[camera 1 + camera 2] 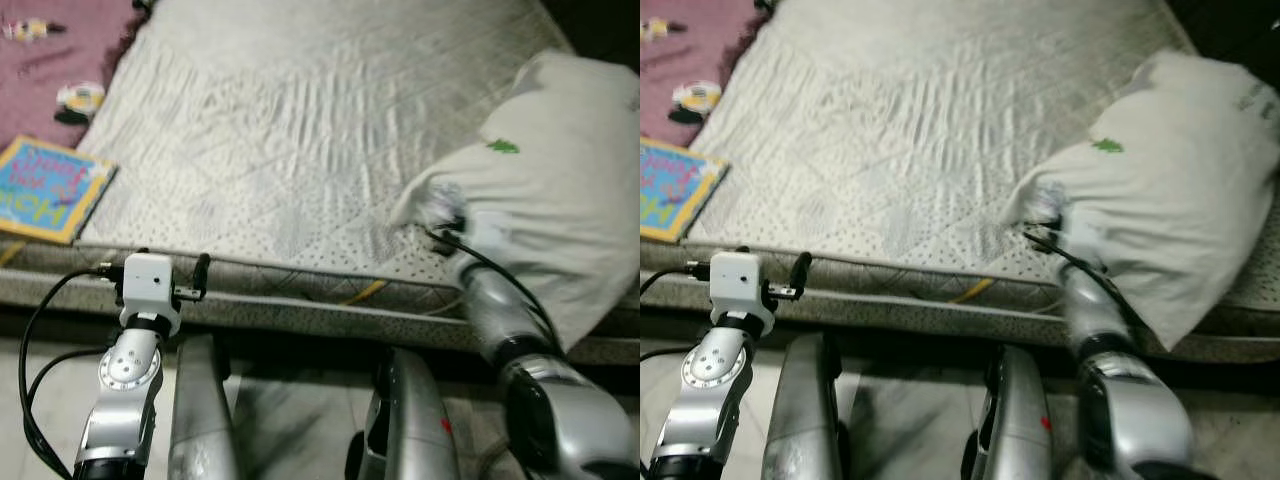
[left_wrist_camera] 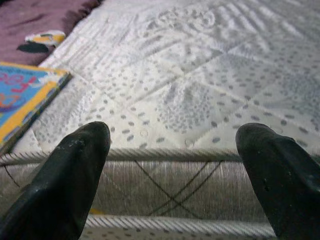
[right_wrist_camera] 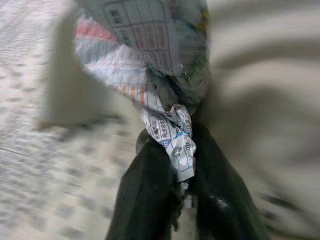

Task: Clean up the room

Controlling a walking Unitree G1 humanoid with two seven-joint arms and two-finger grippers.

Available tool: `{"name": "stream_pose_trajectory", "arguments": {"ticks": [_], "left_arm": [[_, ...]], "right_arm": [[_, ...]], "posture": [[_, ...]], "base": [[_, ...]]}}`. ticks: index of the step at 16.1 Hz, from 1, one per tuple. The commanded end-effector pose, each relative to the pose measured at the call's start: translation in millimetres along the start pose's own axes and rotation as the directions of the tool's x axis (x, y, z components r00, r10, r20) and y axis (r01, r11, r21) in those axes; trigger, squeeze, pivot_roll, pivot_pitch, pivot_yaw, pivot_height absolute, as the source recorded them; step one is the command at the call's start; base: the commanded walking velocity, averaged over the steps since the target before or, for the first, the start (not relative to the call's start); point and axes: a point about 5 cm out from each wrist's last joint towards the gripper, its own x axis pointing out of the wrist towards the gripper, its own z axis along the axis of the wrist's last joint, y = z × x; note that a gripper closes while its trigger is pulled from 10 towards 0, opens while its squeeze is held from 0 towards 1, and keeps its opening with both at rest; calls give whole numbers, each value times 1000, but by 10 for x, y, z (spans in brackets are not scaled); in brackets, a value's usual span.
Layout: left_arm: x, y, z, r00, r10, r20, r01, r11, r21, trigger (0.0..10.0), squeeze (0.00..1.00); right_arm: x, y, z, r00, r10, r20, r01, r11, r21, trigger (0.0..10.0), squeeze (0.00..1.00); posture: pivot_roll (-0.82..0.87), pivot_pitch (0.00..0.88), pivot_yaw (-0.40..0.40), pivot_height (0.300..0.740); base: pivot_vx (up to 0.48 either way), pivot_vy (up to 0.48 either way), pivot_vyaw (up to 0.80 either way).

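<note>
Mattress [image 1: 300, 150]: a bare quilted grey-white mattress with a dotted pattern and a corded edge; it serves as the landmark for everything below.
Pillow [image 1: 560, 190]: a large white pillow with a small green mark, lying on the mattress at its right front corner and overhanging the front edge a little.
Right end effector [image 3: 175, 165]: clenched on the twisted neck of a printed plastic wrapper [image 3: 160, 75], right against the near left corner of the pillow and just above the mattress top. The wrist picture is blurred, so the wrapper may belong to the pillow's packaging; I cannot tell for sure.
Right arm: reaches over the mattress's front edge to the pillow, with a black cable running along it.
Left end effector [image 2: 172, 150]: released, its two black fingers [image 2: 65, 180] spread wide apart, level with the corded front edge of the mattress near its left front corner and not gripping anything.
Book [image 1: 45, 190]: a blue and yellow picture book, lying flat and overlapping the mattress's left front corner.
Blanket [image 1: 50, 60]: maroon cloth along the mattress's left side, with small yellow and white figures printed on it.
Floor [image 1: 290, 420]: pale tiles below the mattress's front edge.
</note>
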Motion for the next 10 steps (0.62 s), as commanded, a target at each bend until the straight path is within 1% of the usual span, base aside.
{"name": "stream_pose_trajectory", "arguments": {"ticks": [1,2,3,4,5,6,7,8,9,10], "left_arm": [[-5,-79,-44,1000,-25,-9,24,1000,-11,10000,0],[-11,-156,-62,998,-56,-14,55,998,-23,10000,0],[-13,-205,-70,997,-81,-16,81,996,-31,10000,0],[-15,-222,-73,995,-98,-16,97,995,-32,10000,0],[-17,-218,-73,995,-99,-16,99,995,-33,10000,0],[-19,-211,-77,995,-100,-17,100,994,-37,10000,0],[-20,-204,-78,995,-100,-19,99,994,-41,10000,0],[-24,-200,-87,994,-103,-22,102,994,-41,10000,0],[-25,-201,-90,994,-104,-23,103,994,-41,10000,0],[-27,-210,-95,994,-110,-24,109,993,-42,10000,0]], "right_arm": [[-45,-55,28,998,10,56,-10,1000,9,0,0],[-175,-71,-9,992,41,117,-40,999,-13,0,0],[-315,-11,-32,983,84,162,-80,996,-33,0,0],[-525,169,-42,961,173,214,-177,984,-3,0,0],[-576,214,-54,957,192,218,-193,981,-17,0,0],[-719,338,-106,946,237,223,-231,971,-55,0,0],[-803,409,-147,946,243,217,-243,970,-28,0,0],[-902,464,-159,943,258,213,-254,966,-46,0,0],[-917,469,-152,941,260,218,-254,966,-57,0,0],[-964,438,-73,946,240,219,-237,971,-42,0,0]], "posture": [[8,8,-77,507],[-14,7,-64,507],[-25,10,-57,507],[-35,14,-48,507],[-38,18,-46,507],[-43,23,-43,507],[-46,26,-41,507],[-53,29,-39,507],[-56,29,-38,507],[-62,32,-36,507]], "base": [[0,0,0],[0,0,0],[0,0,0],[0,0,0],[0,0,0],[0,0,0],[0,0,0],[0,0,0],[0,0,0],[0,0,0]]}}
